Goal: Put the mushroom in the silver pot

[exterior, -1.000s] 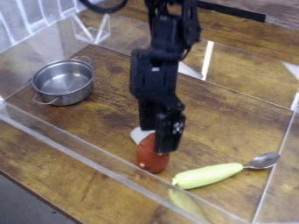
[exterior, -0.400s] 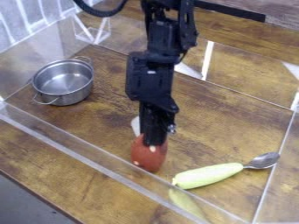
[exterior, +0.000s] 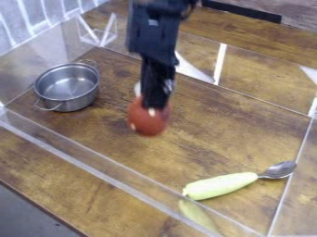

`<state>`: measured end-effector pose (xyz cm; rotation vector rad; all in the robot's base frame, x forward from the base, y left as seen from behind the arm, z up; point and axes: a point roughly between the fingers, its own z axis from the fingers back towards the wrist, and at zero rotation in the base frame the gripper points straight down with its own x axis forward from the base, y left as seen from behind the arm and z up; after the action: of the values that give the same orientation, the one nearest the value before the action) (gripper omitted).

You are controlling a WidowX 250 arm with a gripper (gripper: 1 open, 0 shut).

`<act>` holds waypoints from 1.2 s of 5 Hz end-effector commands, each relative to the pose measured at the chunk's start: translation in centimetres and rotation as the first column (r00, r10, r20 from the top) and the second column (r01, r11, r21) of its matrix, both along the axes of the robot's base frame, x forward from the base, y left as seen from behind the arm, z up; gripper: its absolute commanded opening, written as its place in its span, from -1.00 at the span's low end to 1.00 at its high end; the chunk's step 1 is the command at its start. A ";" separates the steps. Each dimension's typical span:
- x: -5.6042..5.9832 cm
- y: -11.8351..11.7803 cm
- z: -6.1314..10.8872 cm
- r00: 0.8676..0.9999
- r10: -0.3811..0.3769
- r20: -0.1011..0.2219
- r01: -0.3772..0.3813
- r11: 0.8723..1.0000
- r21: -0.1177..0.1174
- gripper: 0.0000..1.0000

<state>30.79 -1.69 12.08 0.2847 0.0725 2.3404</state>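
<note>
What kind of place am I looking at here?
Probably a robot test bench: a wooden table fenced by clear plastic walls, with a toy mushroom, silver pot and spoon.

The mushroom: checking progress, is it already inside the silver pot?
No, the mushroom hangs in the tool, beside the silver pot.

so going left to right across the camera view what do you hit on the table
silver pot → mushroom, held in the end effector → yellow-green vegetable → metal spoon
</note>
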 end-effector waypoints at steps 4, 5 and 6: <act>-0.5 13.4 3.8 0.949 0.289 0.129 -0.300 0.951 0.071 1.00; -1.0 16.3 2.6 0.941 0.309 0.138 -0.320 0.945 0.063 -1.00; -1.5 16.5 1.8 0.947 0.296 0.128 -0.304 0.952 0.048 1.00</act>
<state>29.40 14.53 12.73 0.2154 0.0001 2.6449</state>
